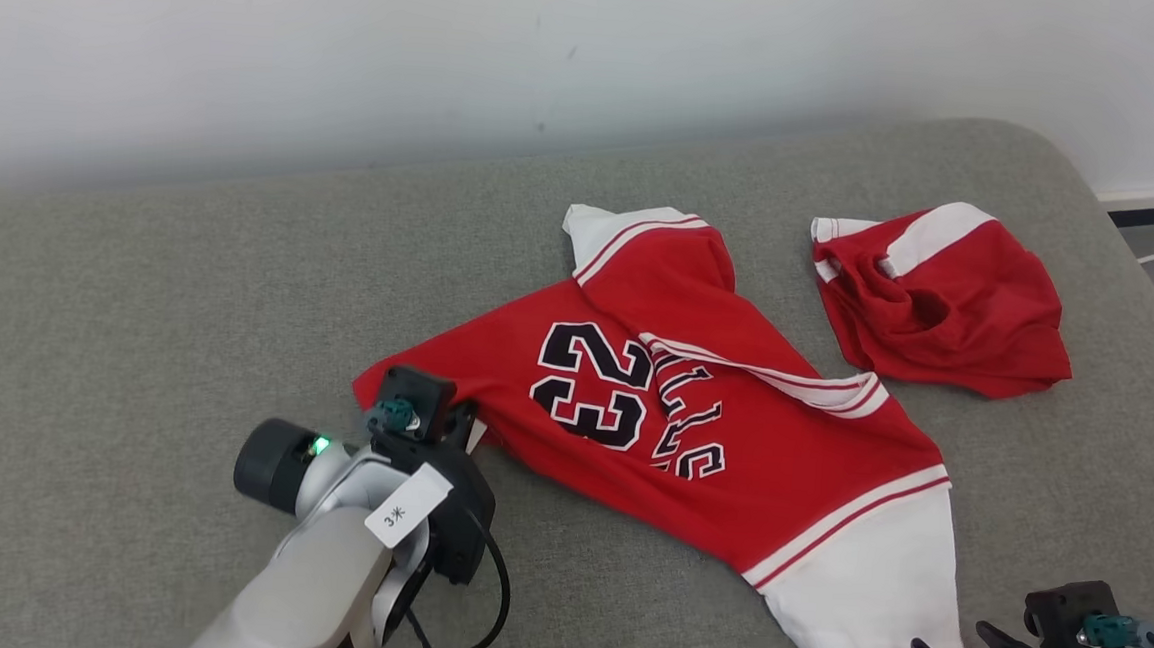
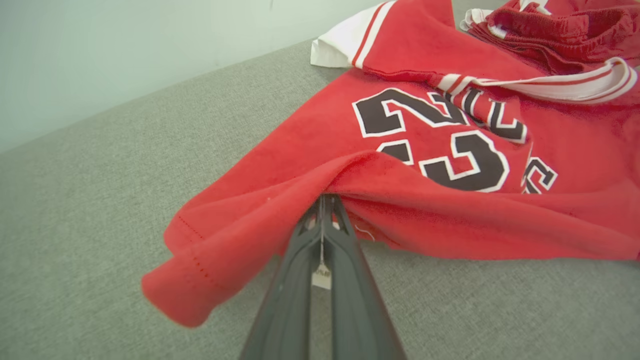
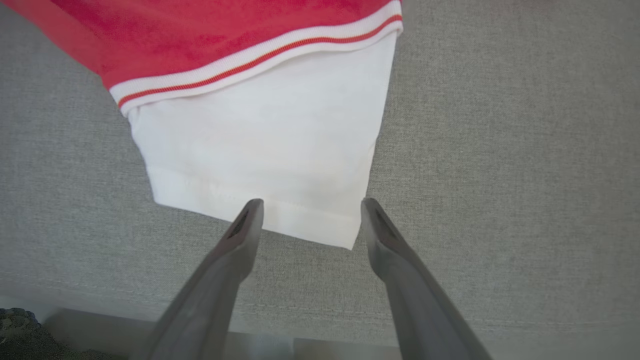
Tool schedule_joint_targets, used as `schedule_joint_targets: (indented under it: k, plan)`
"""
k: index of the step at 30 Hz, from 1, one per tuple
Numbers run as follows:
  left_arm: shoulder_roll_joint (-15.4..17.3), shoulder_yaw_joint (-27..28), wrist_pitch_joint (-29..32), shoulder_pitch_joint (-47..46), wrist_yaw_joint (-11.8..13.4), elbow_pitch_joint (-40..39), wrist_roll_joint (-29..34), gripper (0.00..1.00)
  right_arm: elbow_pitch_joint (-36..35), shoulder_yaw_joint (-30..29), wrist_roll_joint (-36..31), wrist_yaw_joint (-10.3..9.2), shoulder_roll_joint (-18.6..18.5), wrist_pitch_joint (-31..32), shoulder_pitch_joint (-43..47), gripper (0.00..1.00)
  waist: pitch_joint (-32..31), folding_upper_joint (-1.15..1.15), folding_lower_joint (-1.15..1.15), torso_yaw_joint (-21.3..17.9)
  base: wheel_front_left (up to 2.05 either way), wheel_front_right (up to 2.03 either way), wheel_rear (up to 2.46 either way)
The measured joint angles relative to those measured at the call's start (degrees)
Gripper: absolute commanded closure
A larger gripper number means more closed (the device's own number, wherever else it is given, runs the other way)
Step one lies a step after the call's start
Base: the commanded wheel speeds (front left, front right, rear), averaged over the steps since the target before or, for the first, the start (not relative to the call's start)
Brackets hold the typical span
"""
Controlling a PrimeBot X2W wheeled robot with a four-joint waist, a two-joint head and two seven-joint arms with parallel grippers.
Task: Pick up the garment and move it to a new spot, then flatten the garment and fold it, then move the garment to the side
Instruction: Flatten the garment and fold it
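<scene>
Head view: the red jersey (image 1: 692, 411) lies spread on the grey cushion (image 1: 138, 287), with red shorts (image 1: 939, 306) apart beyond its collar. The left gripper (image 1: 470, 428) meets the jersey's hem.

Left wrist view: the left gripper (image 2: 325, 200) is pressed together, clamped on the jersey (image 2: 310, 150) hem.

Right wrist view: the right gripper (image 3: 311, 205) stands apart, over the edge of the jersey's white sleeve (image 3: 260, 145).

Left pincer (image 1: 472, 426) pinches edge of red jersey (image 1: 788, 477).
</scene>
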Motion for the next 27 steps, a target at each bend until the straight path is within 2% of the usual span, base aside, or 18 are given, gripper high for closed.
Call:
schedule_joint_targets:
  k: [7,15,20,27]
  plan:
    - [0.35,-0.3,-1.48,-2.29,0.11,-1.45,0.64,1.0,0.49,0.96,-0.03,0.02,0.88,0.04,-0.17,0.0,-1.24,0.0,0.0,0.23,0.0,0.0,0.0]
    - [0.18,-1.7,-0.27,-6.98,-2.36,-1.18,1.18,1.0,0.75,1.86,-0.47,0.35,1.41,0.31,-0.54,0.0,-1.48,0.0,0.0,-1.97,0.0,0.0,0.0]
    - [0.02,-2.19,1.53,-9.99,-4.85,3.65,0.96,1.0,0.76,2.42,-0.65,0.79,1.67,0.56,-2.02,0.0,-1.12,0.0,0.0,-4.02,0.0,0.0,0.0]
    - [-0.15,-1.87,0.01,-14.73,-6.03,7.75,0.94,1.0,0.8,2.63,-0.73,1.02,1.97,0.55,-2.42,0.0,0.5,0.0,0.0,-6.59,0.0,0.0,0.0]
